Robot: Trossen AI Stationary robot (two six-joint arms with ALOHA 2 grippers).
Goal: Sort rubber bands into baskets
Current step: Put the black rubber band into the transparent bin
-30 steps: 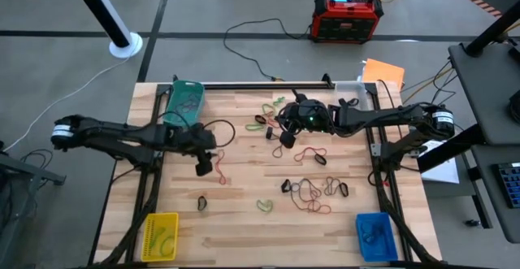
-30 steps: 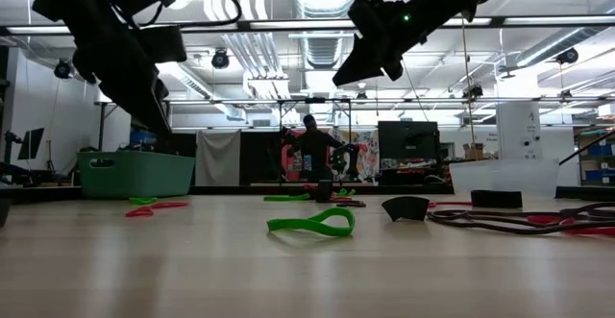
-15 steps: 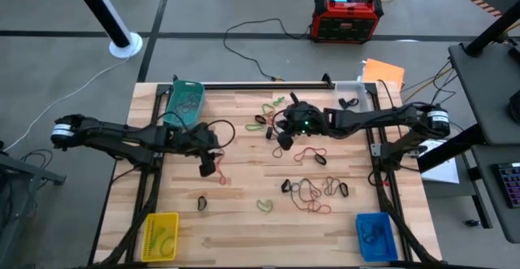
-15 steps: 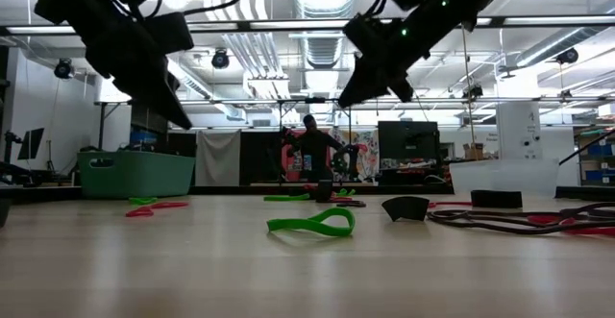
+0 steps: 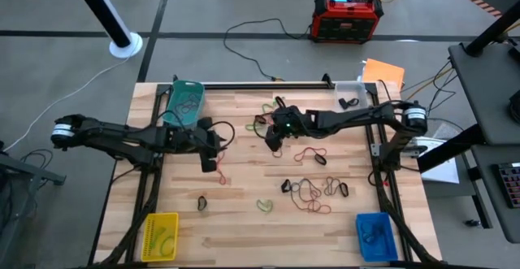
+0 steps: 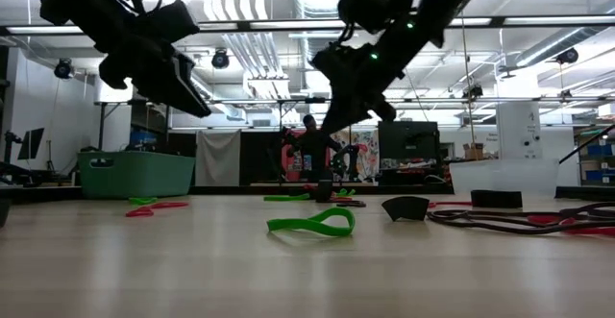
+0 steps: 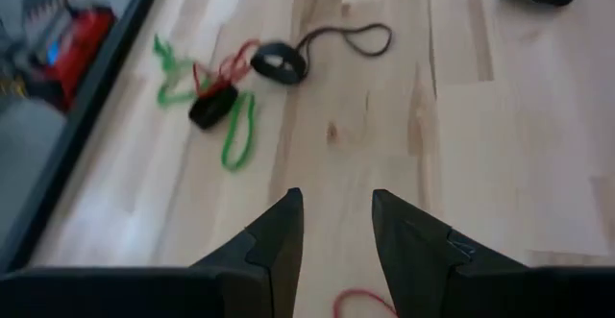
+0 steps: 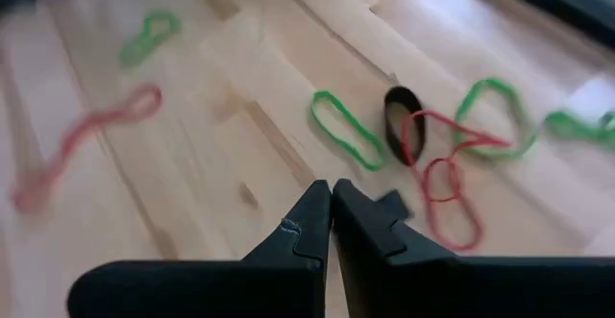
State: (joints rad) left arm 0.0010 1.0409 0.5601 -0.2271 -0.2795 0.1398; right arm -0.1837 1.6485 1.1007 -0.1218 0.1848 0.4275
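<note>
Bands lie strewn over the wooden table [image 5: 244,228]. Seen from the low camera, a green rubber band [image 6: 310,225] lies flat, long axis running 9 to 3 o'clock; overhead it is only a small loop [image 5: 264,206]. Right gripper [image 5: 274,141], fingers pressed together and empty, hangs over a red-green-black cluster [image 8: 432,145]. Left gripper [image 5: 210,163] hovers with a narrow gap, holding nothing, beside the teal basket [image 5: 184,98].

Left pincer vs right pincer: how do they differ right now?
Left pincer: fingers parted, nothing between them. Right pincer: fingers pressed shut, also empty. From above, left hangs left of centre next to a red rubber band; right hangs near the far-centre cluster of rubber bands. Both are raised above the table.
</note>
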